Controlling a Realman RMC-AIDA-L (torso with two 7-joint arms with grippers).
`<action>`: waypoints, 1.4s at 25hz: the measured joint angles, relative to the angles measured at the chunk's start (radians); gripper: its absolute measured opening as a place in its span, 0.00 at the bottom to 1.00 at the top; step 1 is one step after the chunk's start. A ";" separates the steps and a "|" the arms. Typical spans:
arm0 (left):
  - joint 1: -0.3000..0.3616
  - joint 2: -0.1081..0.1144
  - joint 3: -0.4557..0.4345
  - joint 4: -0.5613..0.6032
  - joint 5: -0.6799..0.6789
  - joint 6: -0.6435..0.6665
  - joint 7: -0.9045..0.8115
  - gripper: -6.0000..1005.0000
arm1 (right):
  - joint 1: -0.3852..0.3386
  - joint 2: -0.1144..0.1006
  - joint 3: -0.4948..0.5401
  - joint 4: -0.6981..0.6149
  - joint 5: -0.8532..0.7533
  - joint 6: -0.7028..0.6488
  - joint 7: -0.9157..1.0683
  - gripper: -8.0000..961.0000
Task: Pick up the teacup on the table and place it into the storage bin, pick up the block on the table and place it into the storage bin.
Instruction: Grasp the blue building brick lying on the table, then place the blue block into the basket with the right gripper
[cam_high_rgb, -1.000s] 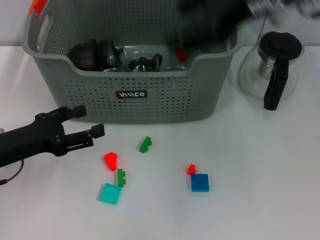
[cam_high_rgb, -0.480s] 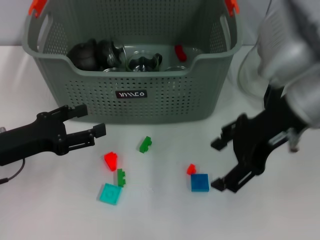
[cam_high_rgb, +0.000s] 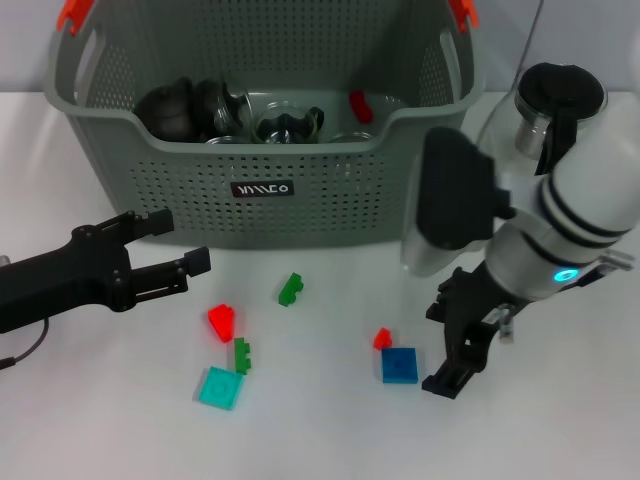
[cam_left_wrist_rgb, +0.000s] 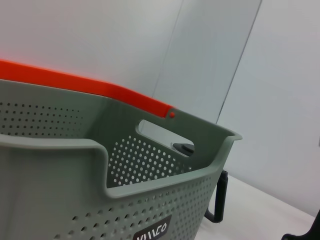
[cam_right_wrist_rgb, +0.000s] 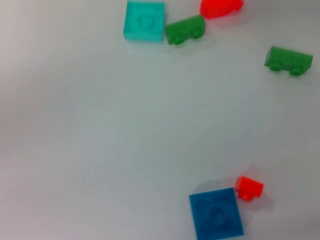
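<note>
My right gripper (cam_high_rgb: 450, 340) hangs low over the table (cam_high_rgb: 560, 420), just to the right of the blue block (cam_high_rgb: 400, 365), its two dark fingers (cam_high_rgb: 445, 377) spread apart with nothing between them. A small red block (cam_high_rgb: 382, 338) touches the blue one at its upper left corner; my right wrist camera shows the same pair, blue block (cam_right_wrist_rgb: 216, 214) and small red block (cam_right_wrist_rgb: 249, 188), lying corner to corner.

Further left on the table I see a green block (cam_high_rgb: 292, 289), a larger red block (cam_high_rgb: 222, 321), a second green block (cam_high_rgb: 242, 355) and a turquoise block (cam_high_rgb: 219, 387) close together.

The storage bin (cam_high_rgb: 300, 215) stands at the back of the table. Inside it I can make out dark and glass items and one red block (cam_high_rgb: 360, 105). The glass teapot (cam_high_rgb: 545, 135) stands just right of the bin, behind my right arm.

My left gripper (cam_high_rgb: 165, 243) rests at the left in front of the bin, fingers apart, holding nothing.
</note>
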 joint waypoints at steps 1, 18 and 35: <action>0.001 0.000 -0.001 0.000 0.000 0.000 0.000 0.87 | 0.009 0.002 -0.016 0.020 0.000 0.022 0.001 0.98; 0.002 -0.002 -0.002 -0.005 -0.001 -0.008 0.000 0.87 | 0.062 0.009 -0.149 0.118 0.084 0.153 0.036 0.94; 0.003 0.000 -0.003 -0.011 -0.001 -0.012 0.003 0.87 | 0.057 0.002 -0.191 0.078 0.086 0.143 0.091 0.62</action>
